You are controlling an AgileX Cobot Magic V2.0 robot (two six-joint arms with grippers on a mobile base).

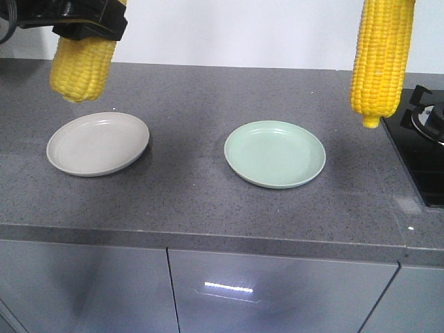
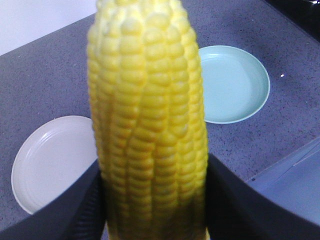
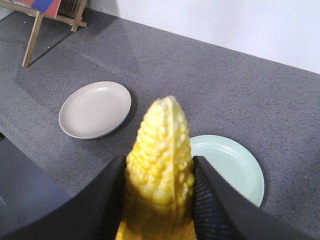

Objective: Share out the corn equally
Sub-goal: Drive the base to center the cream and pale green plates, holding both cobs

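The left cob (image 1: 82,68) and right cob (image 1: 380,55), 2 in all, are bright yellow with tidy kernel rows and hang tip-down above the grey countertop (image 1: 208,201). The left gripper (image 2: 155,215) clamps the left cob at 11 o'clock from the beige plate (image 1: 97,143). The right gripper (image 3: 157,200) clamps the right cob at 2 o'clock from the green plate (image 1: 275,154). Plates: 2.

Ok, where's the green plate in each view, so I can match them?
Front view: green plate right of centre.
Left wrist: green plate upper right, beside the left corn.
Right wrist: green plate lower right, partly behind the right corn.
Shared landmark: beige plate, in all three.
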